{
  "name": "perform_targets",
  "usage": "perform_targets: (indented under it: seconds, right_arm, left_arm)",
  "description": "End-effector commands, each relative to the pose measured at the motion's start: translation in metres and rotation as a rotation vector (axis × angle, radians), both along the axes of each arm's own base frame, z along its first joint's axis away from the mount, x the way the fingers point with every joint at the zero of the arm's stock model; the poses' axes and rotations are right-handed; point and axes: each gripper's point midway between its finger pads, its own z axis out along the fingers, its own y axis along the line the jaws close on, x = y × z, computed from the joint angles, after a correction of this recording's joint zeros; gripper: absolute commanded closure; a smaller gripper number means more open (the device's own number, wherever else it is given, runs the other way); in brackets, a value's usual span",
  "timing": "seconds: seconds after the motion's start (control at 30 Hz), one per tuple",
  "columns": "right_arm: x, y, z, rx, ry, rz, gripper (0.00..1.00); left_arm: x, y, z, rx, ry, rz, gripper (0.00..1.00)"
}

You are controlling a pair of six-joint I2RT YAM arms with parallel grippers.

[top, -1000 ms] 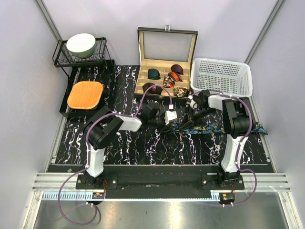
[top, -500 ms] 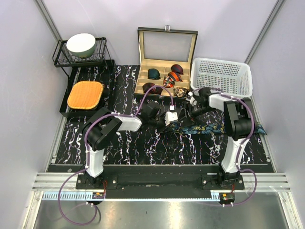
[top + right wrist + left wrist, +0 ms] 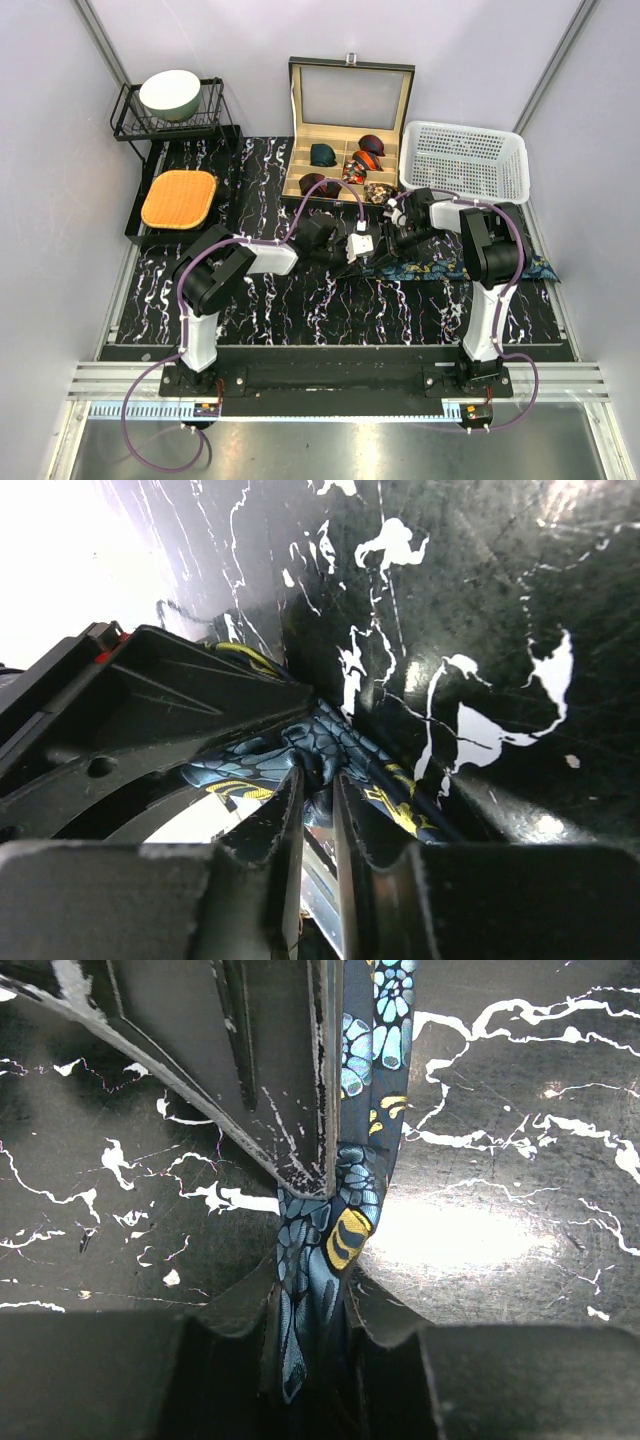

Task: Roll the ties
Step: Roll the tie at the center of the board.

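Note:
A dark navy tie [image 3: 470, 268] with teal-and-gold pattern lies as a long strip across the black marbled table, running right from the two grippers. My left gripper [image 3: 368, 255] is shut on its narrow end; in the left wrist view the tie [image 3: 350, 1230] is pinched between my fingers [image 3: 250, 1310]. My right gripper [image 3: 392, 250] meets it tip to tip and is shut on the same tie [image 3: 330, 745] in the right wrist view. Coiled green [image 3: 322, 154], maroon [image 3: 372, 143] and red-orange [image 3: 366, 160] ties sit in the open box.
The open wooden tie box [image 3: 350, 100] stands at the back centre. A white plastic basket [image 3: 462, 160] is at the back right. A black rack with a bowl [image 3: 170, 95] and an orange cushion [image 3: 179, 198] stand at the left.
My right gripper has swung left and down toward my left gripper and now holds the tie beside it. The left gripper stayed nearly still.

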Motion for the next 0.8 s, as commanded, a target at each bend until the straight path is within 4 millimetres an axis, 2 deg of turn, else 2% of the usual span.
perform_targets:
  seconds: [0.0,0.03,0.13,0.23,0.33,0.57,0.63,0.77]
  right_arm:
    - [0.002,-0.006,-0.012,-0.043,-0.025,0.021,0.76]
    - [0.002,-0.004,-0.007,-0.012,-0.016,0.019,0.61]
    - [0.002,-0.008,0.010,0.050,0.016,-0.012,0.41]
    - [0.003,-0.009,0.033,0.121,0.019,-0.034,0.31]
    - [0.001,-0.006,0.042,0.149,0.003,-0.041,0.19]
    - [-0.009,0.006,0.019,0.100,0.016,0.003,0.21]
    - [-0.009,0.004,0.010,0.073,0.015,0.006,0.26]
    - [-0.006,-0.001,-0.002,0.026,-0.005,0.006,0.48]
  left_arm:
    - [-0.039,0.047,-0.065,0.241,0.199,0.045,0.77]
    - [-0.039,0.048,-0.066,0.242,0.200,0.047,0.77]
    - [-0.038,0.049,-0.066,0.249,0.196,0.049,0.78]
    - [-0.040,0.050,-0.066,0.251,0.199,0.044,0.78]
    - [-0.040,0.048,-0.067,0.248,0.200,0.041,0.78]
    - [-0.038,0.045,-0.065,0.242,0.198,0.039,0.78]
    - [-0.040,0.046,-0.066,0.245,0.205,0.039,0.78]
    - [-0.043,0.047,-0.066,0.246,0.213,0.035,0.78]
